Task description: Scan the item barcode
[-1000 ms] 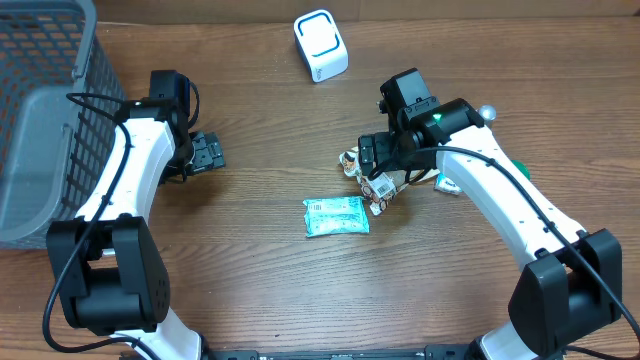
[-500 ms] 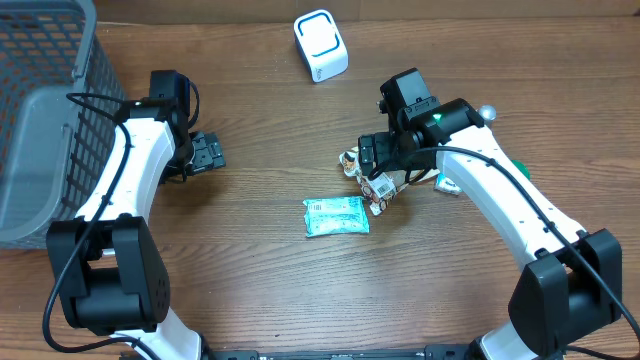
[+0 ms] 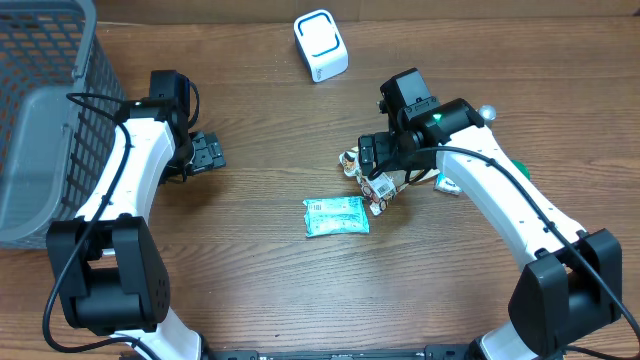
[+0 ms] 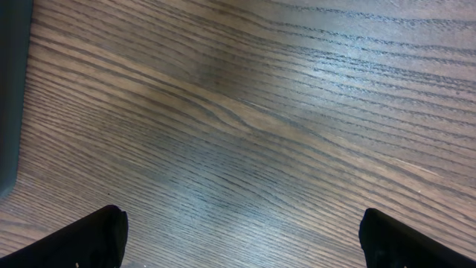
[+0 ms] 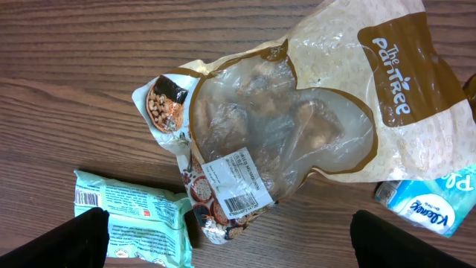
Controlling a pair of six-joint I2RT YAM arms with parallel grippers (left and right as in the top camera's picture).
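Note:
A clear-and-tan snack bag (image 5: 297, 112) lies on the wooden table with a white barcode label (image 5: 239, 186) facing up. My right gripper (image 5: 245, 249) hangs open just above it, its dark fingertips (image 5: 89, 238) wide apart and holding nothing. Overhead, the right gripper (image 3: 372, 158) covers most of the bag (image 3: 382, 188). A mint-green packet (image 3: 336, 215) lies beside the bag, its own small barcode (image 5: 88, 197) showing. My left gripper (image 3: 207, 153) stands open over bare wood, with nothing between its fingertips (image 4: 82, 242). A white, blue-outlined scanner box (image 3: 320, 45) sits at the back.
A grey mesh basket (image 3: 40, 110) stands at the far left. A blue-and-white tissue pack (image 5: 431, 201) lies right of the bag, with a green object (image 3: 520, 168) beyond it, partly under my right arm. A dark edge (image 4: 11, 89) borders the left wrist view.

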